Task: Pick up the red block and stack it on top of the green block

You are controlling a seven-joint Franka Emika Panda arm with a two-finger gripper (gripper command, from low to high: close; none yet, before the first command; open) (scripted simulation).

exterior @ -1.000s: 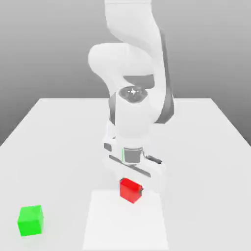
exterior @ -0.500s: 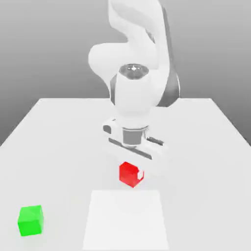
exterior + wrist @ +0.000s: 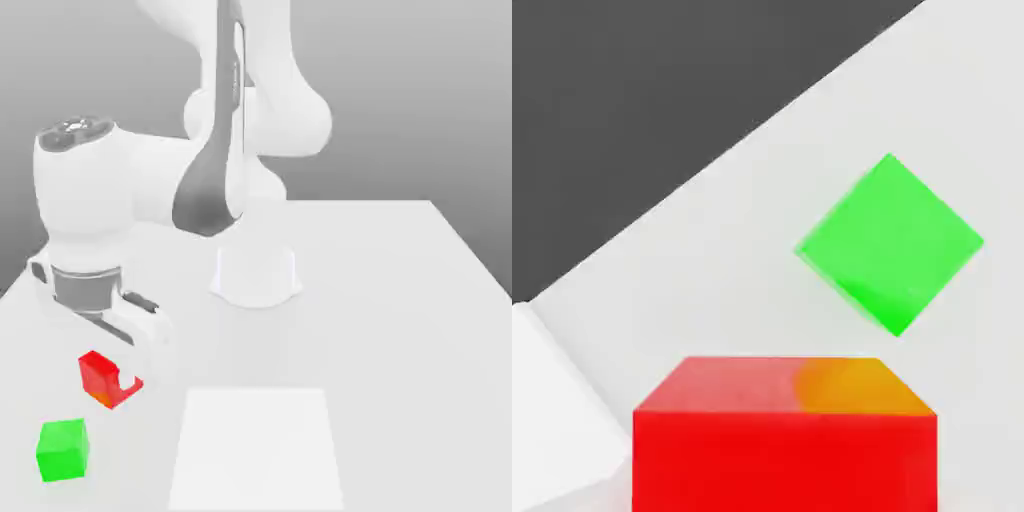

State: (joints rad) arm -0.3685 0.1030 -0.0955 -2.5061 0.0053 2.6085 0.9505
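The gripper (image 3: 112, 378), closed on 2 opposite flat faces of the red block (image 3: 98, 376), carries this seemingly rigid, light cube clear of the bench (image 3: 400, 300), near the green block (image 3: 62, 449).

My gripper (image 3: 112, 372), clamped on the red block (image 3: 100, 376), hangs clear above the table (image 3: 400, 300). The green block (image 3: 62, 449) sits near, at the exterior view's left, its top open; bare table surrounds it, so nothing bars my way.
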